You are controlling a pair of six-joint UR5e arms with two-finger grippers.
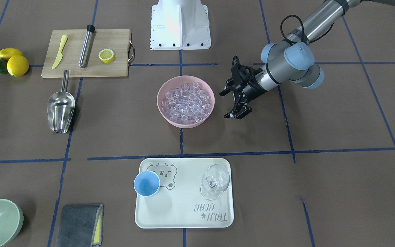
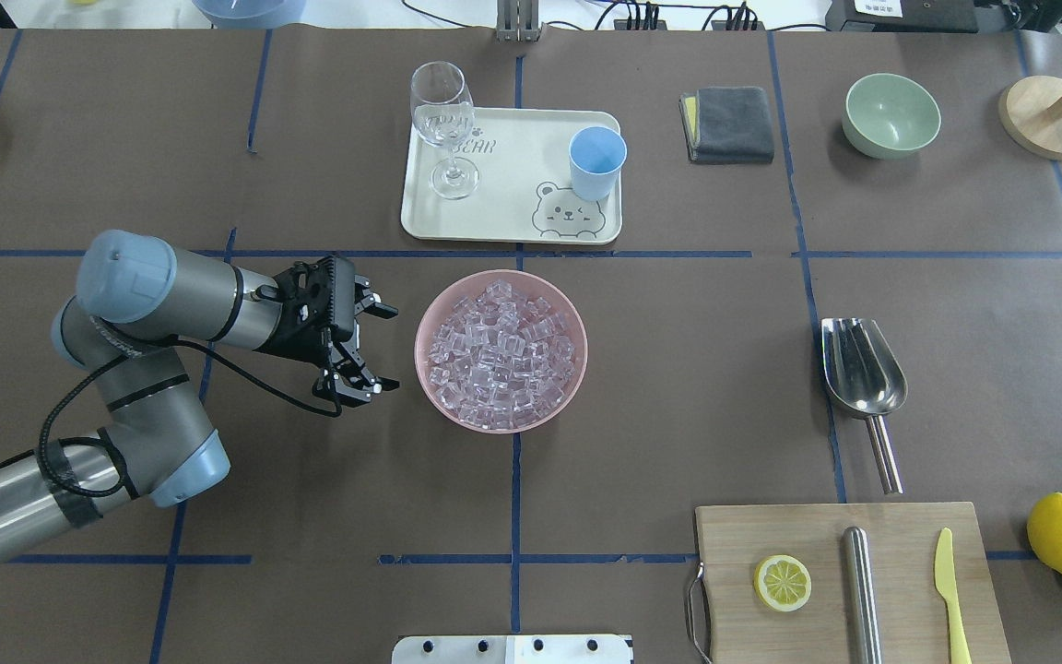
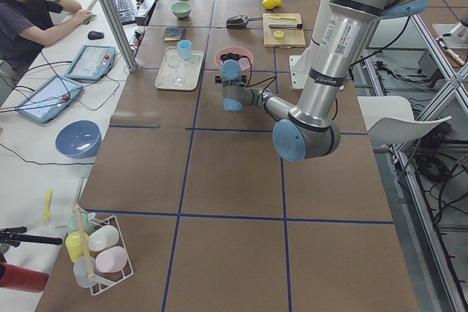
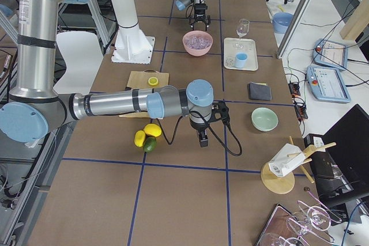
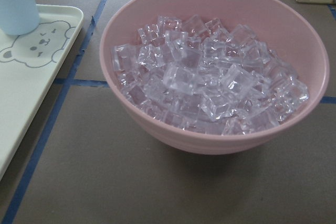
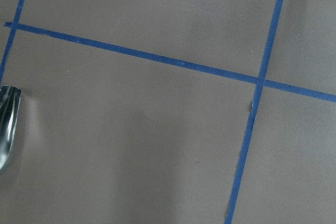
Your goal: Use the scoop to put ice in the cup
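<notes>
The left end effector (image 2: 391, 349) hangs spread wide and empty, just beside the pink bowl (image 2: 584, 350) of ice (image 2: 503, 355) mid-worktop. The right end effector (image 4: 202, 139) hovers toward the worktop's right end; it is wide open. The scoop (image 2: 863, 369) lies ungrasped between the bowl and that end. The cup (image 2: 597, 163) stands empty on the tray (image 2: 513, 184) by the far edge. By my judgement the opening step is in hand, and the next move calls for pinching the scoop's thin handle, which lies low against the worktop.
</notes>
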